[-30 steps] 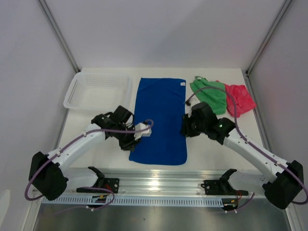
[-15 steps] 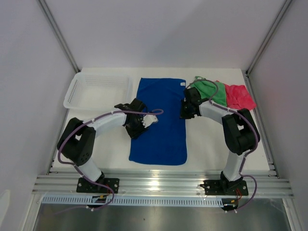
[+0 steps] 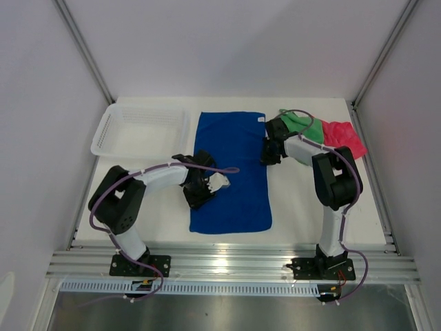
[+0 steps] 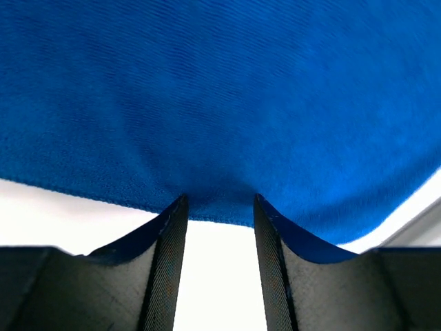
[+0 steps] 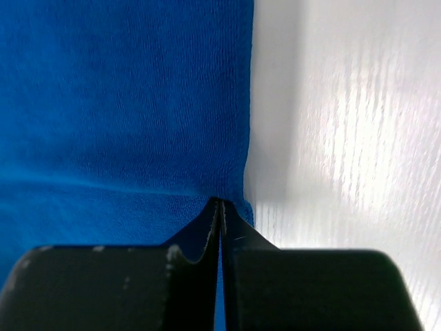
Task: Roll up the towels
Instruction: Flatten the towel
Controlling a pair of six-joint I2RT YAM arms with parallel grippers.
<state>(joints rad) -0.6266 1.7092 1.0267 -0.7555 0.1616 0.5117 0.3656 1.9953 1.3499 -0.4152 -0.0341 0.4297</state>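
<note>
On the desk (image 3: 296, 200), a white mesh basket (image 3: 141, 129) stands far left, the blue towel (image 3: 231, 172) lies flat in the centre, and the green towel (image 3: 310, 131) and pink-red towel (image 3: 344, 138) are heaped together far right. The left end effector (image 4: 219, 200), fingers partly spread, meets the blue towel's left hem. The right end effector (image 5: 220, 201), fingers pressed together, sits at its right hem; whether cloth is caught cannot be told.

1. Top view: high, behind, looking down across the whole bench (image 3: 298, 200).
2. Wrist views: very close, low, facing opposite edges of the blue towel (image 3: 234, 138), also seen from above.
</note>
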